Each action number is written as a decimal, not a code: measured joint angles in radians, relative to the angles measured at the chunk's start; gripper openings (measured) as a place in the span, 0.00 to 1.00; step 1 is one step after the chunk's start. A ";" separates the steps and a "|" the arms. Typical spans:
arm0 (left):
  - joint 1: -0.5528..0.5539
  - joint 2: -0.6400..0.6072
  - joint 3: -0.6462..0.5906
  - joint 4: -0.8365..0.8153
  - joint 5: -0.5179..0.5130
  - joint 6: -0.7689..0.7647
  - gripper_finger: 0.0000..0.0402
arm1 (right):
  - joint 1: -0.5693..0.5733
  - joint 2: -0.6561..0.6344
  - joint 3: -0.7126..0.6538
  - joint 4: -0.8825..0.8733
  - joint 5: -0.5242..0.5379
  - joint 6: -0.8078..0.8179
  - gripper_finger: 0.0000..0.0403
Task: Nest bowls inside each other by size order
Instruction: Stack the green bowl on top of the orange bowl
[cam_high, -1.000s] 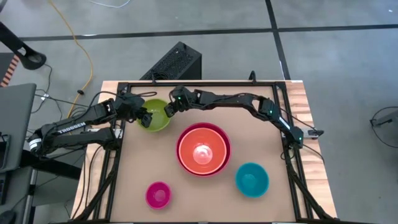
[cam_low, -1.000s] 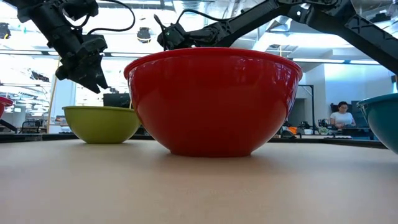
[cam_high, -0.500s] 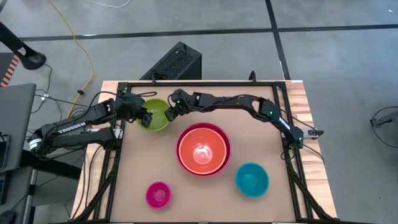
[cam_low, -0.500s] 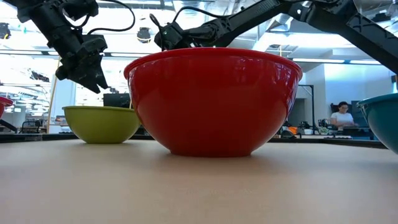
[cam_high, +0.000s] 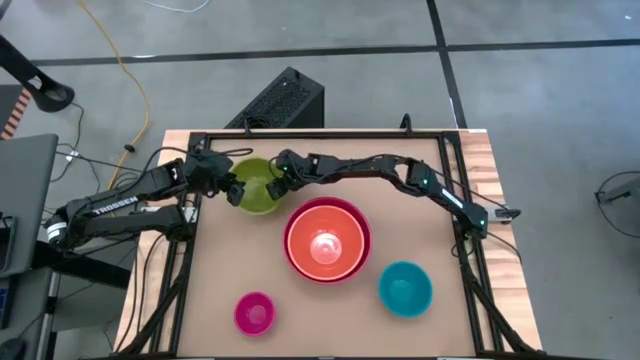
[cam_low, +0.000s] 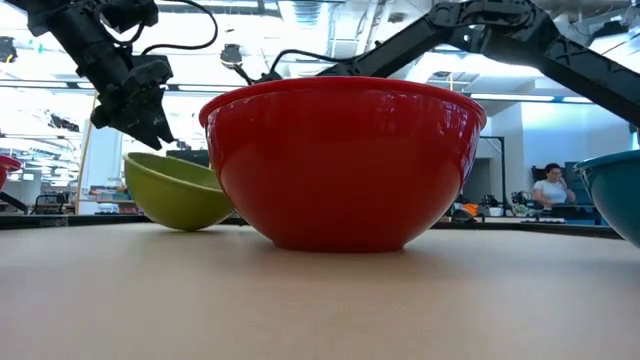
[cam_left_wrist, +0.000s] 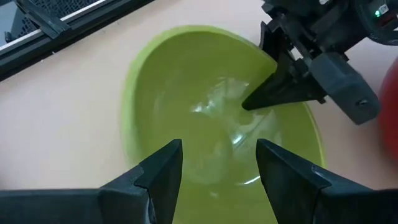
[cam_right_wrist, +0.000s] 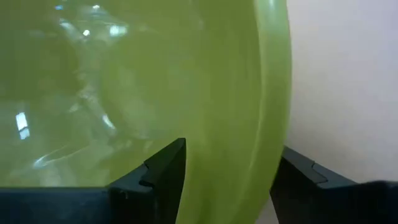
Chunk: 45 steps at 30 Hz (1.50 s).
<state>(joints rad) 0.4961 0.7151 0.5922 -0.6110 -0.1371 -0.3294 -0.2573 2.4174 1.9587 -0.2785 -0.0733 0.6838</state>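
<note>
The lime green bowl (cam_high: 256, 187) stands at the table's far left, tipped, with its left rim raised (cam_low: 178, 193). My right gripper (cam_high: 274, 183) is open and stands astride the bowl's right rim, one finger inside and one outside (cam_right_wrist: 227, 177). My left gripper (cam_high: 232, 190) is open and empty, above the bowl's left rim (cam_left_wrist: 219, 163). The orange bowl (cam_high: 325, 240) sits inside the large magenta bowl (cam_high: 360, 232) at mid table. The teal bowl (cam_high: 404, 287) and the small pink-magenta bowl (cam_high: 254, 313) rest on their bases nearer the front. My right gripper has one finger (cam_left_wrist: 267, 93) inside the green bowl and one outside, astride its right rim (cam_right_wrist: 272, 93). It comes slanting down from the table's right. The gap is wider than the wall; which finger bears on it I cannot tell. The bowl is tipped, its bottom on the table.
The nested orange and magenta bowls (cam_low: 340, 165) stand close to the green bowl's right. A black frame (cam_high: 330, 135) runs along the table's far and side edges. A person (cam_low: 548, 188) sits in the room beyond the table.
My right gripper has gone down over the green bowl's right rim. The bowl, level before, has tipped so that its left rim stands higher, and it has slid a little toward the table's right.
</note>
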 joint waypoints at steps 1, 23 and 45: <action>0.000 0.000 0.000 -0.001 0.000 0.000 0.48 | 0.000 -0.001 0.001 0.004 0.008 0.000 0.52; 0.000 -0.001 0.000 0.093 0.020 -0.015 0.48 | -0.179 0.000 0.209 -0.301 -0.116 -0.101 0.03; -0.020 -0.010 -0.005 0.139 0.055 0.126 0.48 | -0.179 -0.408 0.357 -1.010 -0.210 -0.444 0.04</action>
<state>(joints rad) 0.4763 0.7049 0.5871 -0.4715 -0.0820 -0.2032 -0.4360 2.0098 2.3152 -1.2881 -0.2829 0.2400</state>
